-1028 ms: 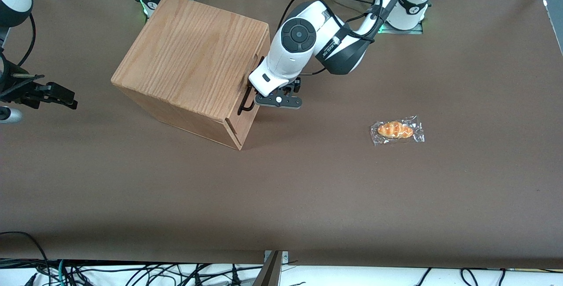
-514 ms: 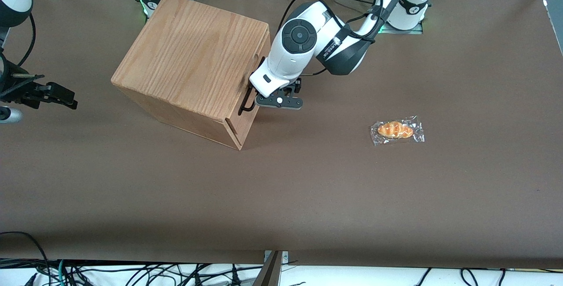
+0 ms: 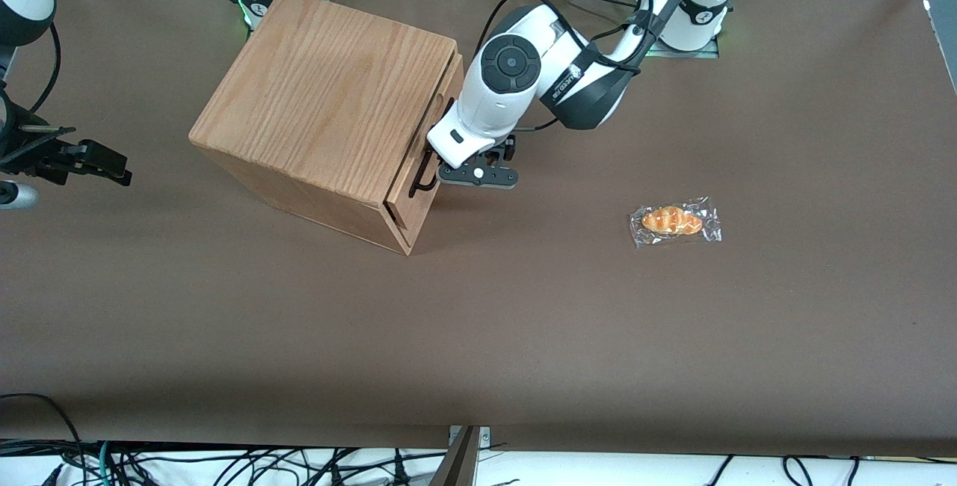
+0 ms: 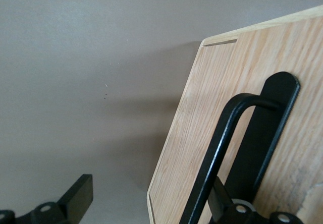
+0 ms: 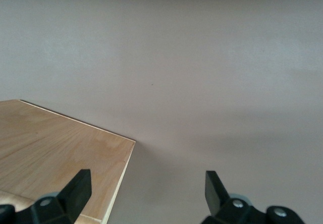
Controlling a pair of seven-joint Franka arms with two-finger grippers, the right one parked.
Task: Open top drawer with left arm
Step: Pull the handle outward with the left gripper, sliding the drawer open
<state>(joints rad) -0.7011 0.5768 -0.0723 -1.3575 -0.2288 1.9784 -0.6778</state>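
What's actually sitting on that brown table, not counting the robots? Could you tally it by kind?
Wooden cabinet: 1, its top drawer pulled slightly out by the handle, where the left arm's gripper hooks in
Wrapped bread roll: 1, toward the working arm's end
Total: 2

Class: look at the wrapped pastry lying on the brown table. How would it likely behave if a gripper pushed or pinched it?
The wrapped pastry would probably slide, not roll: it lies flat and its film looks glossy. The loose crinkled wrapper would likely crumple first, so a pinch could catch only film. It seems light and soft, so easily squashed. The left arm's gripper is at the top drawer handle, apart from the pastry.
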